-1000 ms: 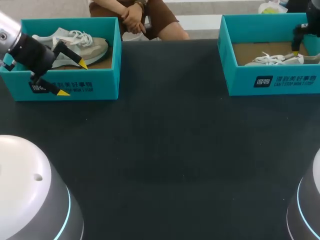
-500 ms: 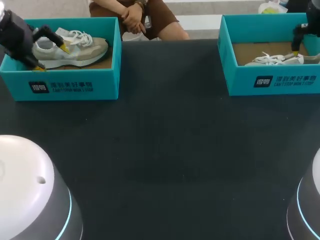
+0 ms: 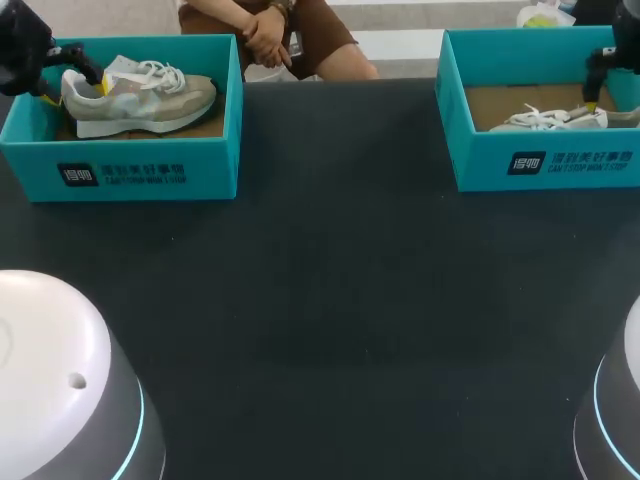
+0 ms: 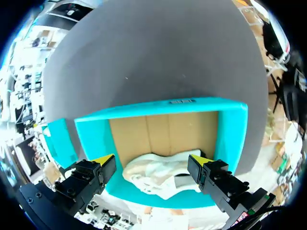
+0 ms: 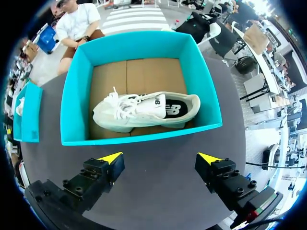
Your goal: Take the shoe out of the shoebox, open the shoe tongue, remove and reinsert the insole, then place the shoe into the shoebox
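risk sits chiefly at the left shoebox [image 3: 150, 170]. the left pincer [image 4: 151, 160] hangs with its fingers apart, well above the left shoe [image 3: 140, 95]. that shoe rests on its sole inside the box, toe toward the middle of the bench [image 3: 340, 300]. neither finger touches the heel.

judged hazards:
- a grip on the heel alone would let the toe droop and catch the box wall on the lift.
- the cardboard box looks light and may rise or drag with the shoe.
- the outer finger is still above the box and could snag the rim.

the right pincer [image 5: 159, 158] is likewise apart and holds nothing. the right shoebox [image 5: 139, 138] lies ahead of its fingers, with the right shoe [image 5: 144, 112] inside. no hazard is noted there unless it descends onto the near wall.

surface: the bench is dark, matt and smooth-looking, judged to give a box base little hold against sliding.

room: the two boxes stand well apart at the far corners. the broad dark stretch between them and toward the robot would serve for setting a shoe down.
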Tool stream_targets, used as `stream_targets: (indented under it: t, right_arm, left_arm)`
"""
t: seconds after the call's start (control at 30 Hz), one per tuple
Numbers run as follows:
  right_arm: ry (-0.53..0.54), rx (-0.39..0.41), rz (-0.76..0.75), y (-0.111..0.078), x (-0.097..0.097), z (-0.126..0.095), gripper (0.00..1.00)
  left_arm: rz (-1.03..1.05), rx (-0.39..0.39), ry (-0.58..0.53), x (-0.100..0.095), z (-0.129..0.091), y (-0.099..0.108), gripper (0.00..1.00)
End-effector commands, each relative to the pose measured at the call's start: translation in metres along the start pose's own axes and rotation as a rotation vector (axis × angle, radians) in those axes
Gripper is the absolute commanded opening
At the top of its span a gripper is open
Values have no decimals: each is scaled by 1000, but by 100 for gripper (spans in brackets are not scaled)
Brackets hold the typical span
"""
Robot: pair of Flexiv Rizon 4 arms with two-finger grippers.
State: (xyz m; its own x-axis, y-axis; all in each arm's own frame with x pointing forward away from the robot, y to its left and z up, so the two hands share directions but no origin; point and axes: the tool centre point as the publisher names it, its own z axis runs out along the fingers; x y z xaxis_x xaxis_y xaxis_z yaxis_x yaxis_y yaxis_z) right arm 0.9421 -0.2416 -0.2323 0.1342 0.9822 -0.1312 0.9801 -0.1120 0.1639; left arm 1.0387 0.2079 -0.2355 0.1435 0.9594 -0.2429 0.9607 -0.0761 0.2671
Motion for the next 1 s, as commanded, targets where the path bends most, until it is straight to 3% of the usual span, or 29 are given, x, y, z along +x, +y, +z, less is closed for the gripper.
stream_targets:
  t: [0.03, 0.27, 0.87, 1.0]
  right_arm:
    - [2, -1, 1, 0, 0, 0, 100]
    - [2, -1, 1, 0, 0, 0, 100]
    - [2, -1, 1, 0, 0, 0, 100]
    - [2, -1, 1, 0, 0, 0, 100]
  left_arm:
    - [19, 63, 99, 10, 5, 50, 100]
    - [-41, 22, 159, 33, 11, 73, 100]
    - [-41, 22, 159, 33, 11, 73, 100]
    - [-81, 76, 170, 33, 24, 88, 100]
